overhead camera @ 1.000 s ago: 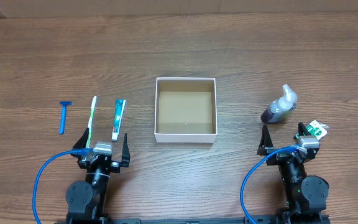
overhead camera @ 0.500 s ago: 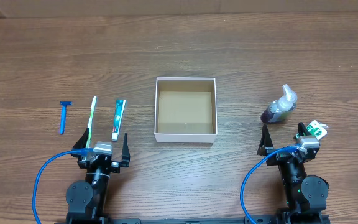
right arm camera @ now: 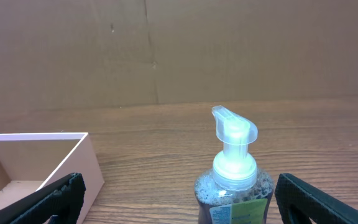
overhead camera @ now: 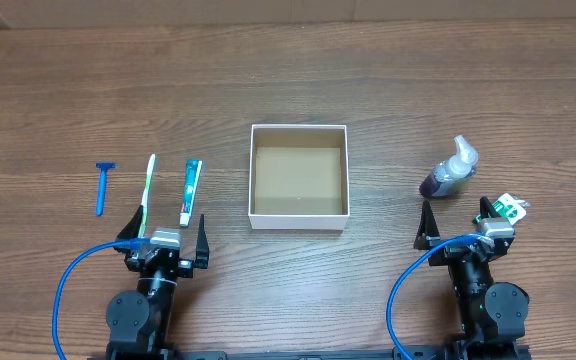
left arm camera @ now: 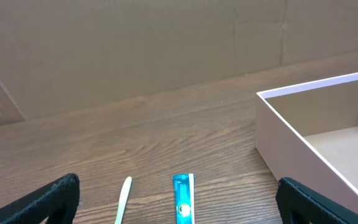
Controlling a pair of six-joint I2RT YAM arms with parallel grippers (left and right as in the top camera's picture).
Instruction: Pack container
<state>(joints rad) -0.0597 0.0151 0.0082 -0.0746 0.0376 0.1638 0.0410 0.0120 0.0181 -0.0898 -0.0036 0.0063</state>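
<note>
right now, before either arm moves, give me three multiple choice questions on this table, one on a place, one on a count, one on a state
1. Where is the pump bottle relative to the container?
A. inside it
B. on the robot's right of it
C. on the robot's left of it

2. How many items lie on the robot's left of the container?
A. one
B. three
C. five

3. What state is the container in?
A. open and empty
B. open and half filled
C. closed with a lid

Answers:
1 B: the bottle is apart from the container, beyond its right wall.
2 B: a blue razor, a toothbrush and a toothpaste tube lie there.
3 A: only its bare brown floor shows.
</note>
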